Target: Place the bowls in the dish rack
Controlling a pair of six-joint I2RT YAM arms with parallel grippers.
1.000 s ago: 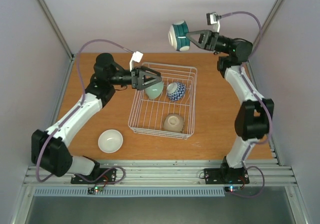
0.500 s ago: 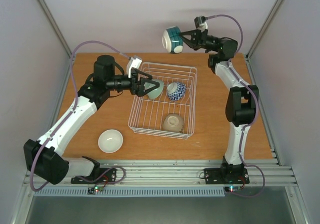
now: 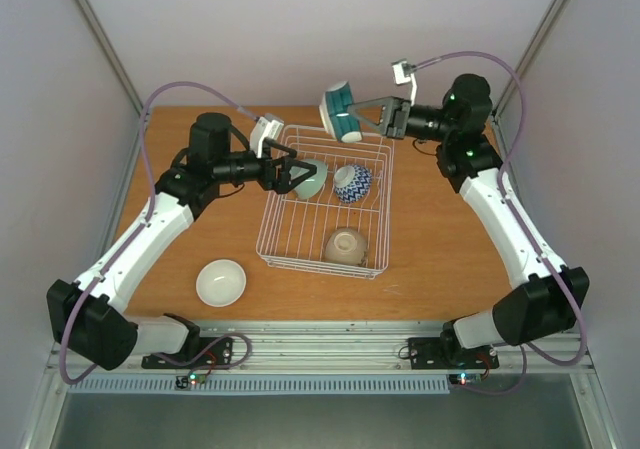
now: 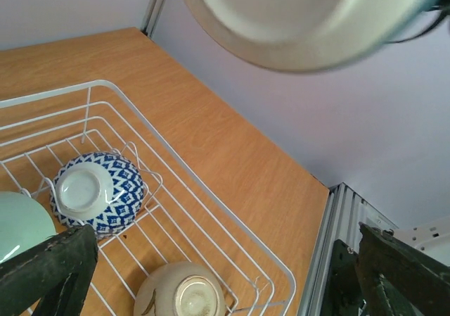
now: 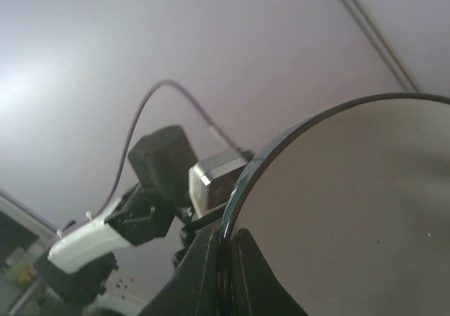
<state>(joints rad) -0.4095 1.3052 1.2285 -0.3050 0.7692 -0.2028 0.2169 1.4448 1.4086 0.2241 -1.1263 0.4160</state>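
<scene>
The white wire dish rack [image 3: 372, 205] sits mid-table and holds three bowls: a pale green one [image 3: 312, 180], a blue patterned one [image 3: 352, 183] and a beige one [image 3: 346, 246], the last two upside down. A teal-and-white bowl [image 3: 339, 112] hangs tilted above the rack's far edge, my right gripper [image 3: 352, 121] shut on its rim. In the right wrist view the fingers [image 5: 211, 267] pinch that dark rim [image 5: 242, 189]. My left gripper [image 3: 296, 173] is open beside the green bowl. A white bowl [image 3: 221, 282] rests on the table, front left.
In the left wrist view the held bowl [image 4: 302, 20] looms overhead, above the rack [image 4: 184, 168], the blue bowl [image 4: 98, 191] and the beige bowl [image 4: 181, 298]. Grey walls enclose the wooden table [image 3: 440, 239]; a metal rail [image 3: 330, 349] runs along its near edge.
My right arm has brought the teal-and-white bowl down and forward, from behind the rack to just above its far edge. The left gripper stayed open by the green bowl.
</scene>
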